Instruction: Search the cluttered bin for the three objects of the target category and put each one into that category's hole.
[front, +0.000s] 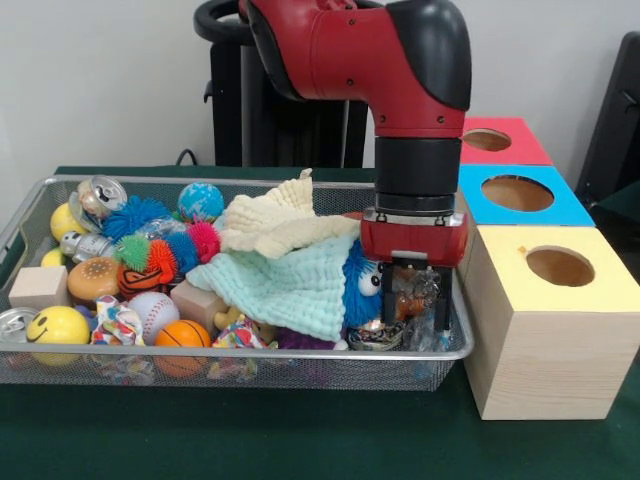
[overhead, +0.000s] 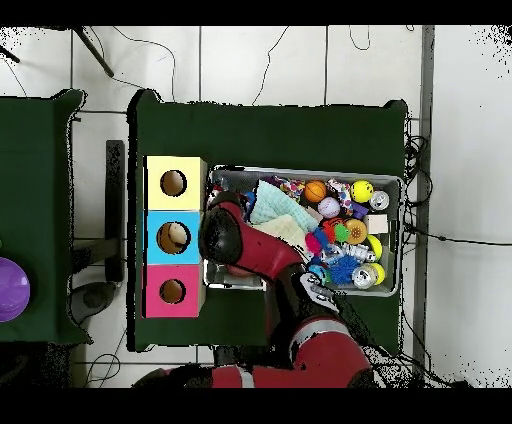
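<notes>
Risk, as judged: the gripper (front: 413, 312) sits low in the lower right of the front view, down among crowded items at the right end of the bin (front: 250, 357); any lift from here could snag the pale green cloth (front: 290, 290) or the blue furry toy (front: 360, 285) just beside it and drag them over the rim; a loose grasp could drop the item short of the boxes.

Gripper state: two dark fingers (front: 441, 315) stand apart around a small orange-brown object (front: 410, 300); whether they clamp it cannot be told.

Position: the bin fills the lower left and centre of the front view; the gripper is inside its right end, near the yellow box (front: 545, 325) at lower right.
</notes>
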